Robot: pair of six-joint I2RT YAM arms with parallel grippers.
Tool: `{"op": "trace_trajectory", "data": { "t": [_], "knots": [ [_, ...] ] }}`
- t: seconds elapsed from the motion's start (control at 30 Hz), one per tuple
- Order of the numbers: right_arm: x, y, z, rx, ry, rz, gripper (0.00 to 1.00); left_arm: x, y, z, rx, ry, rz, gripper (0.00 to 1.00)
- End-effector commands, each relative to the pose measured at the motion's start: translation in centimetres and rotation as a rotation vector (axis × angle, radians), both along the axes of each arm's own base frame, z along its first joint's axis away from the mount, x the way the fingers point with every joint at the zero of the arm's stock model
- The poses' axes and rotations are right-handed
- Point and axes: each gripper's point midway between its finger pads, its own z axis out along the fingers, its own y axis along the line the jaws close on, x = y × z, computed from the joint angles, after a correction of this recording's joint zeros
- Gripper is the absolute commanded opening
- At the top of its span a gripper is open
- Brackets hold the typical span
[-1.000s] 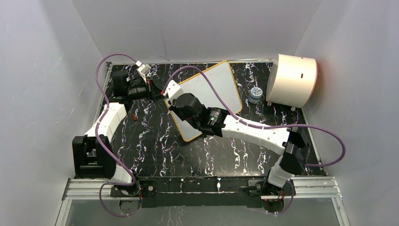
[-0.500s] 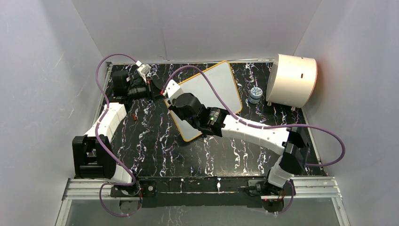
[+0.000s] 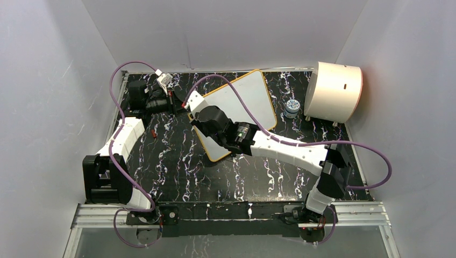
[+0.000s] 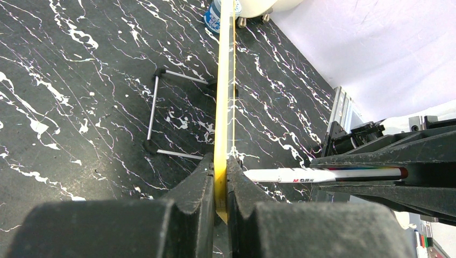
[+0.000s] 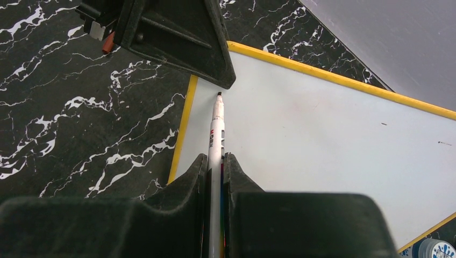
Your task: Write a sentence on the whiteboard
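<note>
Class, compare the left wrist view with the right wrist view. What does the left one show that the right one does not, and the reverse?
Only the left wrist view: the whiteboard seen edge-on, and a wire stand beside it. Only the right wrist view: the board's white face, with no lettering visible. Both: the left gripper clamped on the board's rim, and the marker held in the right gripper.

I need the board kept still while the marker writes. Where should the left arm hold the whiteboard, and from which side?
By the yellow rim on its left edge, edge-on from the left, one jaw per face. The whiteboard is thin and flat, so only an edge fits the jaws, and its face is free for the marker. The left gripper grips it so.
</note>
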Motion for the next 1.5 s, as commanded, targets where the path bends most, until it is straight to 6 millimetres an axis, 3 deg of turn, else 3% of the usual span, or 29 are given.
{"op": "trace_trajectory", "data": {
  "t": [0.0, 1.47],
  "knots": [
    [0.5, 1.1, 3.0, 0.07, -0.046, -0.01, 0.0, -1.9, -1.0, -1.9, 0.017, 0.081, -0.052, 0.0],
    [-0.6, 0.1, -0.2, -0.069, 0.076, -0.011, 0.0, -1.8, -1.0, -1.8, 0.021, 0.075, -0.05, 0.0]
  ]
}}
